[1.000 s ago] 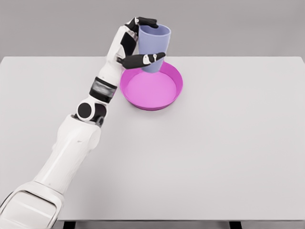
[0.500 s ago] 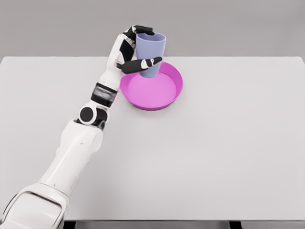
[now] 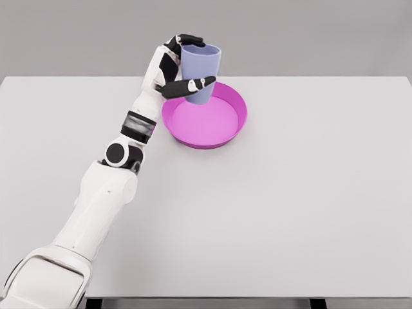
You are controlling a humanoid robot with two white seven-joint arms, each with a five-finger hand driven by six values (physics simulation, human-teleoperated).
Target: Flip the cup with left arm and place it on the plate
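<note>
A lavender cup (image 3: 201, 69) stands upright, mouth up, over the far left part of the magenta plate (image 3: 222, 132). My left hand (image 3: 185, 63) is shut on it, with the thumb across the cup's front and the fingers wrapped behind near the rim. The cup's base is still well above the plate, not touching it. My left arm reaches up from the lower left corner. The right arm is out of view.
The plate sits on a white table (image 3: 290, 212) near its far edge, a little left of the middle. A grey wall lies behind the table.
The cup and left hand have shifted slightly left and lowered toward the plate's back left edge. The grip is unchanged.
</note>
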